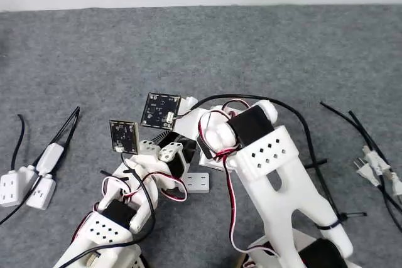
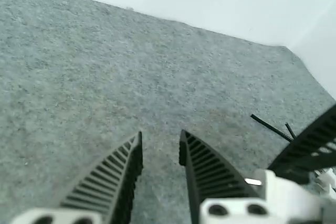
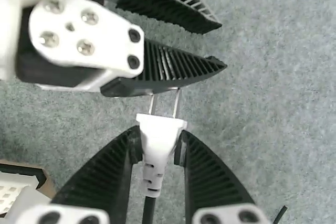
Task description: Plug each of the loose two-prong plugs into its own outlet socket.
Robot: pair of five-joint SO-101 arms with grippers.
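Observation:
A white two-prong plug (image 3: 157, 142) sits between the fingers of my right gripper (image 3: 157, 134), which is shut on its body. The bare prongs (image 3: 165, 103) point at the black fingers of my left gripper (image 3: 220, 45), close in front and almost touching one finger. My left gripper (image 2: 160, 136) stands open over grey carpet with nothing between its fingers. In the high view both arms crowd together at the front middle of the table. White outlet sockets (image 1: 25, 187) lie at the far left, and more loose plugs (image 1: 377, 166) on black cords lie at the far right.
Grey carpet (image 1: 201, 54) covers the table up to a white wall at the back. Black cords (image 1: 63, 131) run from the sockets on the left. Black cords and a cable tie (image 1: 342, 216) lie on the right near the right arm's base.

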